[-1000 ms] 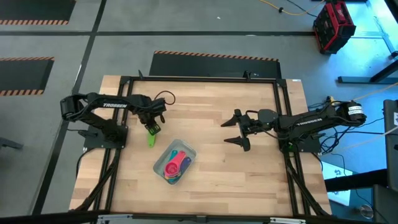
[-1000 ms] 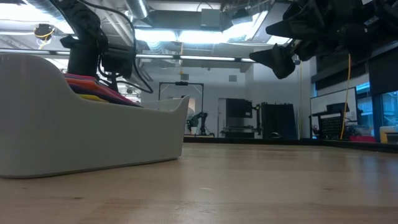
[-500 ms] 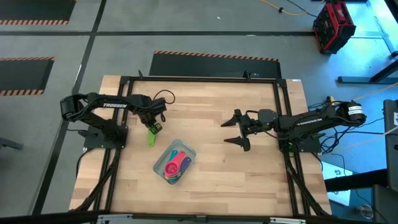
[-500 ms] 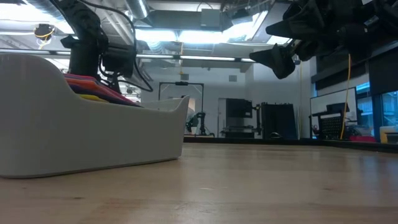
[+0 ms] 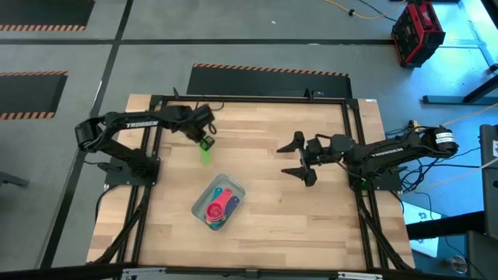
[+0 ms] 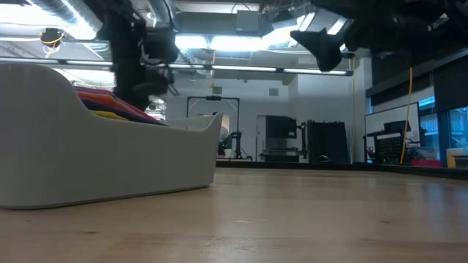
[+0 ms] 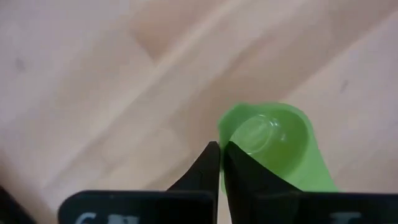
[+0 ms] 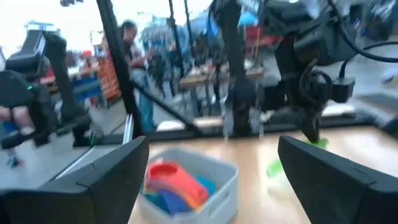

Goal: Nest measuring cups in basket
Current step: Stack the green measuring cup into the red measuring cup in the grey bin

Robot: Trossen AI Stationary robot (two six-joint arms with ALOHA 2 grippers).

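My left end effector (image 5: 205, 141) is clenched on the green measuring cup (image 5: 206, 149), pinching it at the rim or handle root so the bowl hangs out past my fingertips (image 7: 214, 163), as the left wrist view shows, with bare counter (image 5: 264, 132) beneath it. From above, I hold the cup over the far-left part of the counter, well apart from the basket (image 5: 201, 204), which sits nearer and a little to the right. Going near to far: the basket comes first, already carrying a stack of cups (image 5: 217, 207), red, teal, blue and some yellow and purple edges showing; their handles poke up over the rim in the low view. Beyond it is my loaded left end effector, and off to the right my right end effector (image 5: 303, 158) hangs above the counter, released with its fingers spread wide, carrying nothing and rising. To do this step well, I judge I should carry the cup right and a little away from me, toward my open right end effector, keep the bowl opening upward and turn the handle to line up with the others. Later I would lower gently so it seats inside a larger cup, not on a rim. I cannot tell which cup in the stack is next size up, so I should check before letting go. The grip looks narrow, so a quick swing could twist the cup loose.
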